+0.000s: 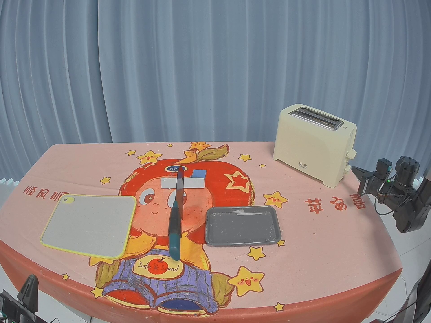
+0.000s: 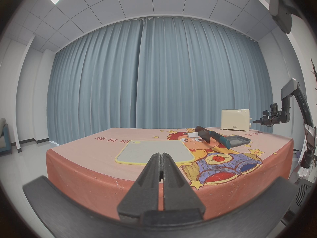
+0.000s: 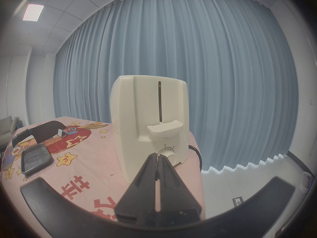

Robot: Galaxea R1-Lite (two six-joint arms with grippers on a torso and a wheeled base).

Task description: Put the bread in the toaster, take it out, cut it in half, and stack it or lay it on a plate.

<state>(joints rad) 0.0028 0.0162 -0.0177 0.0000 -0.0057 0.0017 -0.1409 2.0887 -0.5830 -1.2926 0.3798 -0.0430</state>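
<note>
My right gripper (image 3: 158, 158) is pinched fully together with nothing in it. Its tip points at the control end of the toaster (image 3: 148, 113), close in front of the dial (image 3: 168, 156) and below the lever (image 3: 165, 128); I cannot tell whether it touches. The lever sits at the low end of its slot, so I judge the bread is down inside, hidden by the toaster's body, and the job now is to work that lever. I'd bring the closed tip under the lever's lip, square to the slot. Then I'd lift straight up without nudging the dial or shoving the toaster across the cloth. The left gripper (image 2: 161, 157) is likewise closed and empty, off the near edge by the cutting board (image 2: 155, 151). The knife (image 1: 175, 220) and tray (image 1: 242, 243) lie mid-table.
</note>
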